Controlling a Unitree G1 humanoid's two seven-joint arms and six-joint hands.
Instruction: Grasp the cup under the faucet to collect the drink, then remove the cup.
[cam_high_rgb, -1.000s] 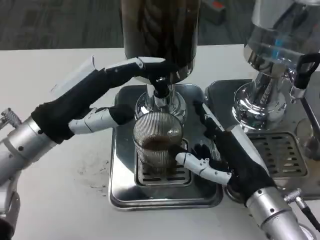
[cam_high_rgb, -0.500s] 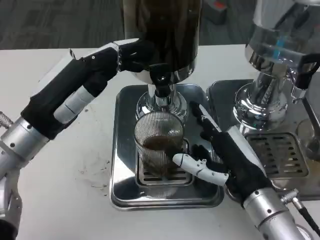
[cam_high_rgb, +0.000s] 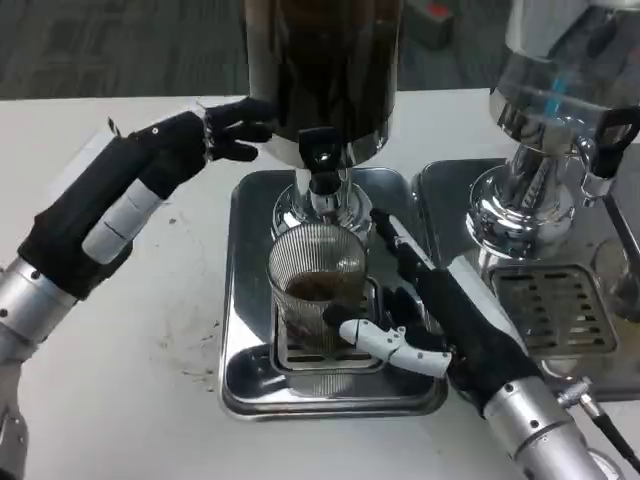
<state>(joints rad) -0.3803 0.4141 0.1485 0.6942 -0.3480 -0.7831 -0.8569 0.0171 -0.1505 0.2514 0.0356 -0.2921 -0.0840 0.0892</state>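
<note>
The cup (cam_high_rgb: 318, 290) stood on the drip tray (cam_high_rgb: 240, 300) directly beneath the faucet (cam_high_rgb: 322, 165), so the dark drink collected inside. The right hand (cam_high_rgb: 440, 320) was at its side, fingers (cam_high_rgb: 385, 340) open and not yet closed around it. The left hand (cam_high_rgb: 150, 170) drew back from the dispenser (cam_high_rgb: 322, 70), fingers loosely curled, holding nothing.

— What colours do we have on the cup (cam_high_rgb: 317, 290)?
— Clear glass with fine vertical ribs, and a dark brown drink in the lower part.
— And the tray (cam_high_rgb: 245, 300) under it?
— Shiny silver, with a slotted grille. The dispenser (cam_high_rgb: 322, 70) above is dark with a black faucet (cam_high_rgb: 320, 155).
— Our hands?
— The left hand (cam_high_rgb: 150, 175) and the right hand (cam_high_rgb: 440, 320) are mostly black, with white finger segments. The table (cam_high_rgb: 110, 380) is white.
</note>
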